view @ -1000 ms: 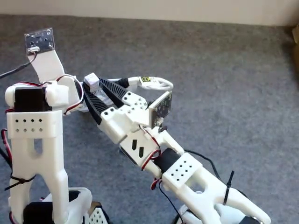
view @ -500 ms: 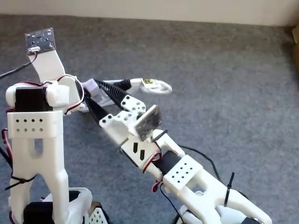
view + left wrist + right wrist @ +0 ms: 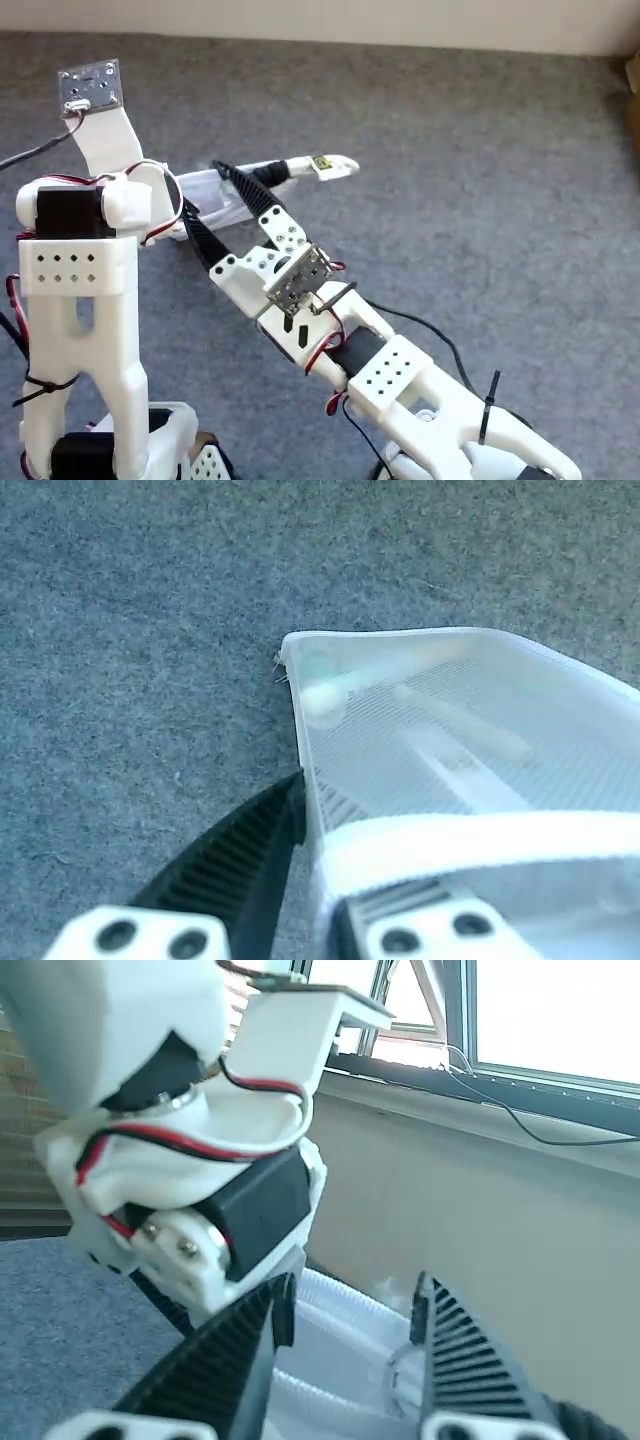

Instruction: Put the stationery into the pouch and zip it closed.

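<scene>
- Surface (image 3: 480, 150): grey and carpet-like; its near left corner is lying hidden under the arms.
- Left arm (image 3: 75, 290): is standing over the surface's left edge and covering part of the pouch in the high view.
- Right arm (image 3: 400, 375): is stretching in from the near right corner toward the left half.
- Pouch (image 3: 560, 730): translucent white mesh, sitting in the left half of the surface toward the far edge. One end is running out of the left wrist view.
- Left gripper (image 3: 310, 815): jaws are pinching the pouch's rim.
- Right gripper (image 3: 355, 1288): jaws are standing spread, with the pouch's white rim between them; contact is hard to make out.
- Stationery (image 3: 330, 695): pale sticks are showing blurred through the mesh.
- White labelled item (image 3: 325, 166): is jutting beyond the right gripper; its kind is unclear.
</scene>
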Available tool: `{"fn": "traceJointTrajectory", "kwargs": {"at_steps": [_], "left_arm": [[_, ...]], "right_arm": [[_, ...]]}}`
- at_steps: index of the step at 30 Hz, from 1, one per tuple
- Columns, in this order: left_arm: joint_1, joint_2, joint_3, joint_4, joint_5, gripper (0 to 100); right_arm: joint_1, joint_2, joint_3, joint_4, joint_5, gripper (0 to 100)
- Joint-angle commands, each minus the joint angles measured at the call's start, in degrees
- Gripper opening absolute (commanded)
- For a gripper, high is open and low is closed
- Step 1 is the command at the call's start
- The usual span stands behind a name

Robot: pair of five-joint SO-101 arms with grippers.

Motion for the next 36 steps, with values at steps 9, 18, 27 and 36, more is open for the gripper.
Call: {"fn": "traceJointTrajectory", "kwargs": {"at_steps": [9,18,27,36], "left_arm": [[-1.3,-2.2,-0.1,-1.0,0.2,1],[-3.5,-2.2,-0.1,-1.1,0.4,1],[-4.9,-2.2,-0.1,-1.3,0.4,1],[-4.9,-2.2,-0.1,-1.4,0.4,1]], "right_arm": [[0.4,0.5,0.7,0.1,0.5,19.0],[9.5,0.4,0.2,0.2,0.6,19.0],[19.6,0.4,0.8,0.2,0.6,19.0],[27.3,-3.7,0.7,7.9,0.1,19.0]]}}
